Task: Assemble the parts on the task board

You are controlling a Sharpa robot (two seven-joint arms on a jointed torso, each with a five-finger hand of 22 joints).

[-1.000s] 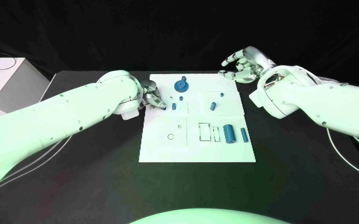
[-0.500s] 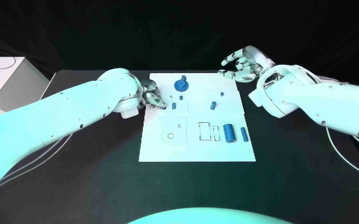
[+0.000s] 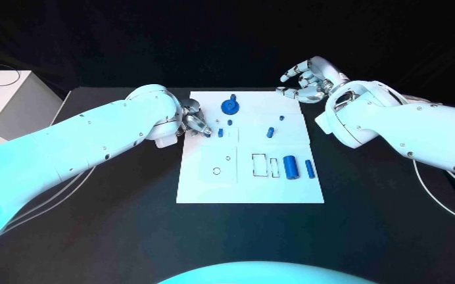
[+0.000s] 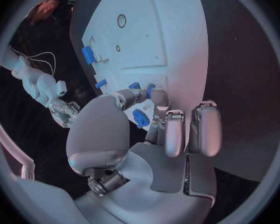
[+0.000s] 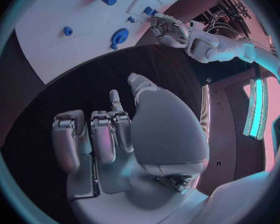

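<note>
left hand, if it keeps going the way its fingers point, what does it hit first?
Likely the small blue part right at the fingertips of the left hand, on the task board. Contact or height above it is unclear.

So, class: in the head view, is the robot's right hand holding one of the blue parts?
No: the right hand hovers past the task board's far right corner with its fingers curled around nothing.
</note>
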